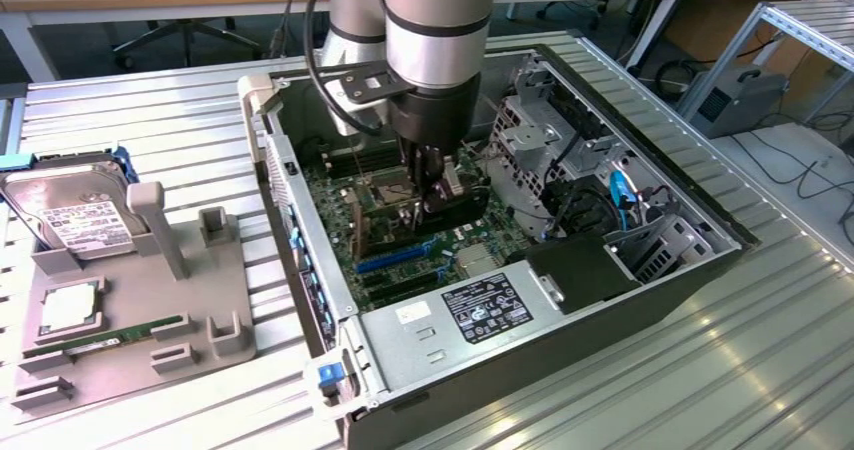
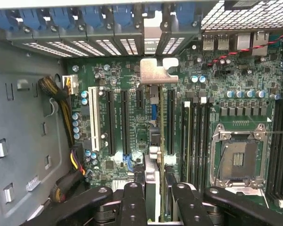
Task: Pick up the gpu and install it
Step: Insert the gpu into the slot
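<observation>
Over motherboard | gripper pinching gpu | card edge-on between fingers

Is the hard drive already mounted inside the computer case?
No, the hard drive stands in the grey holder on the table, at the exterior view's left of the open computer case.

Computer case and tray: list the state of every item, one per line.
computer case: side open, motherboard exposed.
gpu: held on edge, bracket toward the rear slots, over an expansion slot.
end effector: shut on the gpu, inside the case.
CPU socket: empty.
hard drive: standing in its tray holder.
memory stick: lying on the tray.
</observation>
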`<state>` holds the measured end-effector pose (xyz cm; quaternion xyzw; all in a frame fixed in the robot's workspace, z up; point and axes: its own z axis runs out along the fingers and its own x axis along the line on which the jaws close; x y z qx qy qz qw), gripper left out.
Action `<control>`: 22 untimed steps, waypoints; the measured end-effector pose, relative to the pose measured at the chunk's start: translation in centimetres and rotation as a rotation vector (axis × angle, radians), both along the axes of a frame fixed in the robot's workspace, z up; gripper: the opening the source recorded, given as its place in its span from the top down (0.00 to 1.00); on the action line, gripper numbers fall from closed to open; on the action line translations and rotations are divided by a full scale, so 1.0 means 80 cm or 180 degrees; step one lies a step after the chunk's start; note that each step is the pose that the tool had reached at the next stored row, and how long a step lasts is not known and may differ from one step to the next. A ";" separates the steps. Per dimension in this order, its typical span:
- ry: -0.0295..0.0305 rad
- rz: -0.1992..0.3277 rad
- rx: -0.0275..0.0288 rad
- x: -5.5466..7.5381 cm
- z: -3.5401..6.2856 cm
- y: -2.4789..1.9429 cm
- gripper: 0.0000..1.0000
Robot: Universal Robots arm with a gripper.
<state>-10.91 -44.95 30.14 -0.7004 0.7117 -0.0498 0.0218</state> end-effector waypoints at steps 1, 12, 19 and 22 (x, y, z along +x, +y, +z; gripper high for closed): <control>0.0000 0.0000 -0.0004 -0.002 -0.001 -0.0002 0.73; 0.0000 -0.0053 -0.0007 -0.020 -0.013 0.0001 0.73; 0.0000 -0.0097 -0.0007 -0.029 -0.019 0.0002 0.73; 0.0000 -0.0135 -0.0007 -0.031 -0.023 0.0016 0.73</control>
